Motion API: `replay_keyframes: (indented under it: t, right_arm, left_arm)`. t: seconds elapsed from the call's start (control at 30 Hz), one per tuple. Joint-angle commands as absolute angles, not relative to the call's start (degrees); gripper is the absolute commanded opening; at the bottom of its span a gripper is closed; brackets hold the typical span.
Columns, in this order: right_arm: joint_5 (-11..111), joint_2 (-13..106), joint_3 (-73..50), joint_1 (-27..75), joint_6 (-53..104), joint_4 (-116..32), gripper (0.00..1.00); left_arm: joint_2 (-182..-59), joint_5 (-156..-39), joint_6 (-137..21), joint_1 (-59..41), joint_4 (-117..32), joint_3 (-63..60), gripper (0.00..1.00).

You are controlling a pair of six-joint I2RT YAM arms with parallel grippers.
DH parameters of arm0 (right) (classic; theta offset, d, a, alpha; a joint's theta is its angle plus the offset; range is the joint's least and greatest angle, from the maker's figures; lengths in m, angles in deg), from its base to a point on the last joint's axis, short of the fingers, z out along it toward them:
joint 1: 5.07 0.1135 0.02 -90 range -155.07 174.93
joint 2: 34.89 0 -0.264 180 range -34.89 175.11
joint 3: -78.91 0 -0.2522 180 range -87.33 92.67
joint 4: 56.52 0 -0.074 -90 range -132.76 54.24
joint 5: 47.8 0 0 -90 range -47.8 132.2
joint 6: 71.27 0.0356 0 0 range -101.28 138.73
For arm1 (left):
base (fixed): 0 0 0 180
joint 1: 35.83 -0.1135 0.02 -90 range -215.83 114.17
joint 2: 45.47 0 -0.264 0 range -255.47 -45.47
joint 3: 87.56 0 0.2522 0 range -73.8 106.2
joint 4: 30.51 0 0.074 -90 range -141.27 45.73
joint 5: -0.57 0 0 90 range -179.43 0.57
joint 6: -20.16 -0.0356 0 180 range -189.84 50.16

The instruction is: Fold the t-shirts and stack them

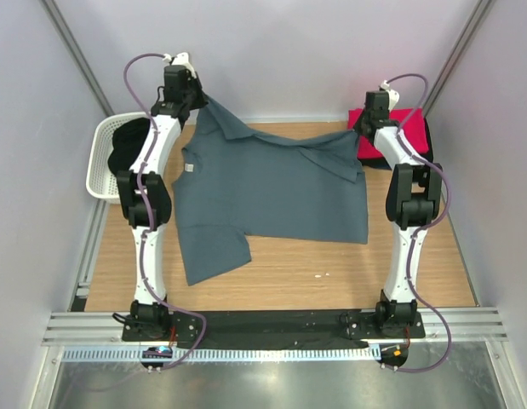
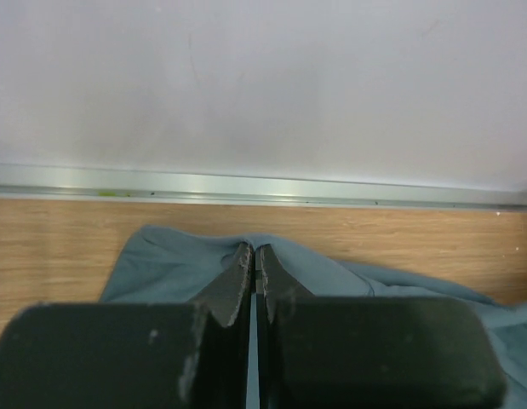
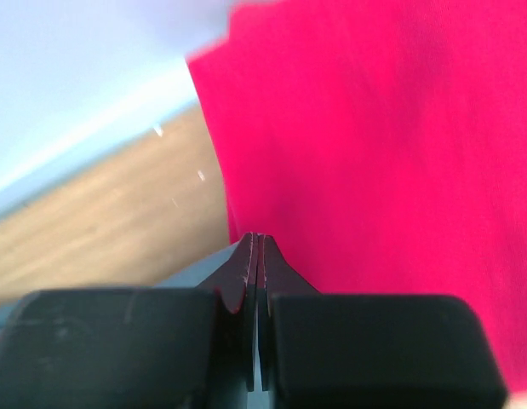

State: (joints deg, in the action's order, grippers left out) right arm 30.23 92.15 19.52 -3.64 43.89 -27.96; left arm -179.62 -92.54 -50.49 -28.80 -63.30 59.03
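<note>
A large slate blue-grey t-shirt (image 1: 272, 187) lies spread on the wooden table, and its two far corners are lifted. My left gripper (image 1: 199, 98) is shut on the far left corner. In the left wrist view the jaws (image 2: 255, 251) pinch a ridge of that blue-grey cloth (image 2: 178, 268). My right gripper (image 1: 363, 129) is shut on the far right corner. In the right wrist view its tips (image 3: 258, 239) are closed, with blue-grey cloth (image 3: 195, 268) at their left. A bright red t-shirt (image 1: 409, 118) (image 3: 374, 153) lies just beyond, at the back right.
A white perforated basket (image 1: 100, 175) stands at the left edge beside the left arm, with dark cloth (image 1: 131, 141) in it. Dark fabric (image 1: 426, 141) shows under the red shirt. A metal rail (image 2: 263, 187) runs along the back wall. Grey walls close both sides.
</note>
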Motion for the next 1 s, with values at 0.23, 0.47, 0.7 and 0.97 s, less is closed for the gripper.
replay_keyframes:
  t: [0.23,0.47,0.7,0.97]
  right_arm:
    - [34.55,98.88,32.38,-6.04,43.34,-31.16,0.01]
    - [38.77,97.12,31.32,-6.04,42.19,-34.50,0.01]
    - [44.57,91.86,26.60,-6.04,42.54,-35.90,0.01]
    - [48.09,74.82,12.27,-5.95,39.03,-37.23,0.01]
  left_arm:
    - [-174.24,-92.59,-45.93,-29.41,-63.96,57.87,0.00]
    - [-167.30,-90.59,-48.13,-29.32,-64.49,51.90,0.00]
    - [-160.36,-89.08,-48.57,-29.41,-65.10,44.35,0.00]
    - [-144.54,-91.54,-50.07,-29.41,-62.90,34.75,0.00]
